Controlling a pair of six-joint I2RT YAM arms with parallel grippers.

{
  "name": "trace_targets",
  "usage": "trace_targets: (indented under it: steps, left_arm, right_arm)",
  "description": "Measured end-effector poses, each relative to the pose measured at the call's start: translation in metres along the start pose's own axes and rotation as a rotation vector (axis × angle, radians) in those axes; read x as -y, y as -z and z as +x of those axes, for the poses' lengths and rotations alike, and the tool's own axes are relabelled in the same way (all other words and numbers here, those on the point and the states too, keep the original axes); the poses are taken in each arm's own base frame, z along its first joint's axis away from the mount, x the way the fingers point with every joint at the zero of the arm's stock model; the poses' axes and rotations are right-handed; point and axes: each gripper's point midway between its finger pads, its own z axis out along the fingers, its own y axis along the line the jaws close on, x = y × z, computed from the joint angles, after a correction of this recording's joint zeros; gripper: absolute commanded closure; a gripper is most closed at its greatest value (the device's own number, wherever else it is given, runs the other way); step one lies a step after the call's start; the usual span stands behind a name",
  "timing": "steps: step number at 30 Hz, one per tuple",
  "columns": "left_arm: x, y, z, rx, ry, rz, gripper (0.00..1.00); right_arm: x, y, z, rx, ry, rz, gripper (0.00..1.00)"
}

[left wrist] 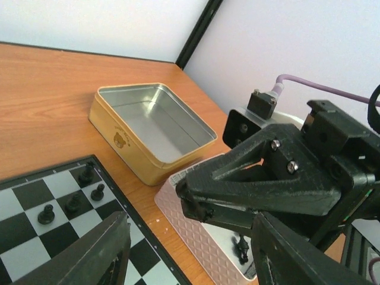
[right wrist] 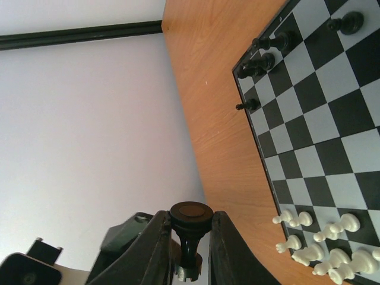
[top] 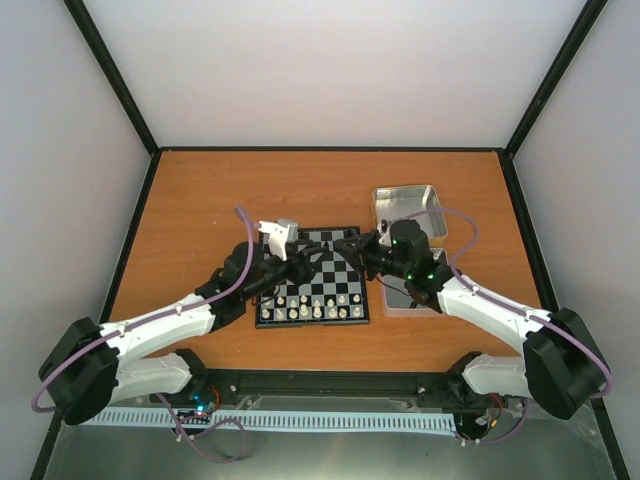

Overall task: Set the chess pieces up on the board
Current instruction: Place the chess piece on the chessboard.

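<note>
Black piece (right wrist: 189, 243), pinched by its stem in the right gripper (right wrist: 189, 221), should land upright on a bare back-row square of the board (right wrist: 332, 119), the spread left gripper (left wrist: 190, 255) kept clear.

Light: bright, even, diffuse.
Shadows: faint, soft-edged.
Glare: mild sheen inside the tin (left wrist: 113, 127).
Focus: board (right wrist: 320, 119) sharp; close foreground soft.

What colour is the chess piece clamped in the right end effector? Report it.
Black; the chess piece shows best in the right wrist view.
</note>
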Motion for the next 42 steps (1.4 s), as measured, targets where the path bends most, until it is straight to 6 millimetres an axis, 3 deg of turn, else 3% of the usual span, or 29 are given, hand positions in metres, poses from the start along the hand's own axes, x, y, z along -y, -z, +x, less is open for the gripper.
trace_targets:
  steps: [13,26,33,37,42]
  left_arm:
    - [0.008,-0.011,0.023,-0.056,0.009,0.094,0.56]
    - [-0.005,-0.021,0.044,-0.118,0.025,0.058,0.68]
    - [-0.009,-0.026,0.046,-0.128,0.032,0.039,0.71]
    - [-0.012,-0.028,0.046,-0.132,0.035,0.017,0.67]
    - [-0.016,-0.029,0.047,-0.137,0.043,-0.009,0.74]
  right_arm:
    - [0.015,-0.016,0.008,-0.024,-0.152,0.04,0.85]
    - [0.021,-0.022,0.01,-0.035,-0.166,0.051,0.85]
    - [0.021,-0.026,0.011,-0.044,-0.167,0.053,0.85]
    - [0.022,-0.028,0.01,-0.036,-0.171,0.054,0.85]
    - [0.021,-0.028,0.009,-0.032,-0.173,0.05,0.85]
